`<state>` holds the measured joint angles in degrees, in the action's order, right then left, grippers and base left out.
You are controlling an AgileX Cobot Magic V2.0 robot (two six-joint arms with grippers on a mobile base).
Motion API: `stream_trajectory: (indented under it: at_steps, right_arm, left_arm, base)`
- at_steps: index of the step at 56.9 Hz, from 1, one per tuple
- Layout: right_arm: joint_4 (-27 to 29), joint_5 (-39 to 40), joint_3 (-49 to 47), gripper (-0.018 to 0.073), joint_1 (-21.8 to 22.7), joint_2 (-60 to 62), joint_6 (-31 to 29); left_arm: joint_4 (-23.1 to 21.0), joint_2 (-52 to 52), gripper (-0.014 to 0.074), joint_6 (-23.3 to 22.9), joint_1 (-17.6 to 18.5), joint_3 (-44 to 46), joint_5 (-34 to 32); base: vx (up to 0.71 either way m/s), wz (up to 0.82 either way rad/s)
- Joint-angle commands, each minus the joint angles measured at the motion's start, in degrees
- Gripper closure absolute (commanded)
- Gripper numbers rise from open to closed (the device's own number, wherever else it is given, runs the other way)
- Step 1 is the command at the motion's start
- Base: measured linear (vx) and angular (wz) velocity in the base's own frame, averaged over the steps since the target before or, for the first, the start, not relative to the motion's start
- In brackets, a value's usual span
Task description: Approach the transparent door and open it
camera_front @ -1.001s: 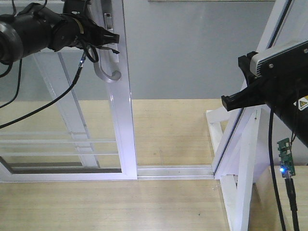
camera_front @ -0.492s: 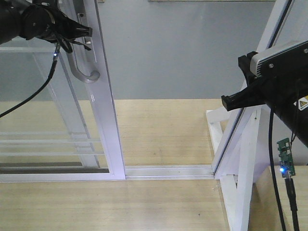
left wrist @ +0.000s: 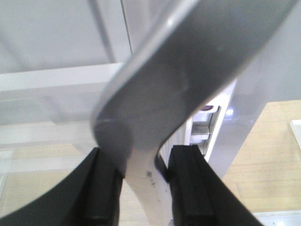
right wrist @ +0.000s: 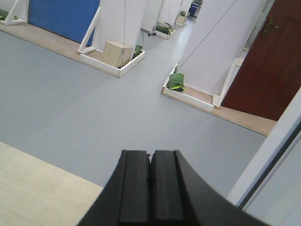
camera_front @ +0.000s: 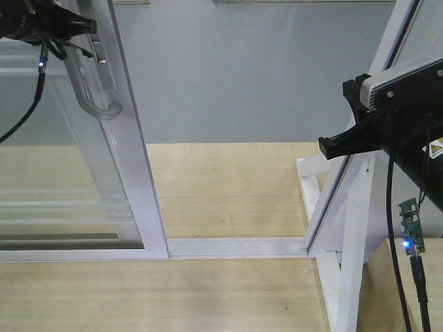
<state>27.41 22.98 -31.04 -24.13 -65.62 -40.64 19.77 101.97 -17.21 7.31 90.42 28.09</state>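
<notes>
The transparent door [camera_front: 129, 142], clear glass with thin white bars in a glossy white frame, stands at the left on its floor track. Its curved grey handle [camera_front: 93, 102] hangs on the stile. My left gripper [camera_front: 84, 26] reaches in from the upper left and is shut on that handle. In the left wrist view the grey handle [left wrist: 188, 70] fills the frame, pinched between the black fingers [left wrist: 101, 188] of the left gripper [left wrist: 143, 157]. My right gripper [camera_front: 327, 146] hovers at the right, apart from the door. Seen from the right wrist, the right gripper [right wrist: 150, 156] is shut on nothing.
A metal floor track [camera_front: 235, 247] runs from the door to a white braced frame [camera_front: 346, 207] at the right. A small circuit board [camera_front: 410, 232] with a blue light hangs by my right arm. Beyond lie grey floor, a cardboard box [right wrist: 117, 52] and a red-brown door [right wrist: 273, 61].
The transparent door has slid to the left along its track with my left gripper shut on the handle, widening the gap. The right arm has not moved.
</notes>
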Motion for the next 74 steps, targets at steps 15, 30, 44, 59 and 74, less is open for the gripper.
stream_trajectory:
  at_steps: [15, 30, 44, 59, 74]
  right_arm:
    - [-0.69, 4.34, -1.65, 0.0565, 0.3, 1.37, -0.11]
    - [2.56, 2.83, -1.65, 0.0565, 0.3, 1.97, -0.11]
    - [6.88, -4.99, -1.65, 0.0565, 0.3, 9.66, -3.02]
    - [19.15, -12.03, -1.65, 0.0564, 0.3, 20.53, -15.07]
    - [45.66, -7.51, 4.02, 0.0564, 0.3, 28.83, -40.76]
  left_arm:
    - [3.9, -12.74, 0.0599, 1.94, -2.12, -2.66, -6.49]
    - [3.86, -24.64, 0.0599, 1.88, -2.07, -16.6, -10.67]
    - [3.69, -41.18, 0.0599, 1.8, -2.07, -36.4, -20.21]
    - [3.16, -59.61, 0.0599, 1.27, -2.07, -54.55, -25.54]
    - [-3.95, -72.79, 0.0599, 1.96, -2.07, -63.84, -14.68]
  base:
    - [0.0, 0.0]
    - [0.0, 0.0]
    - [0.0, 0.0]
    - [0.0, 0.0]
    - [0.0, 0.0]
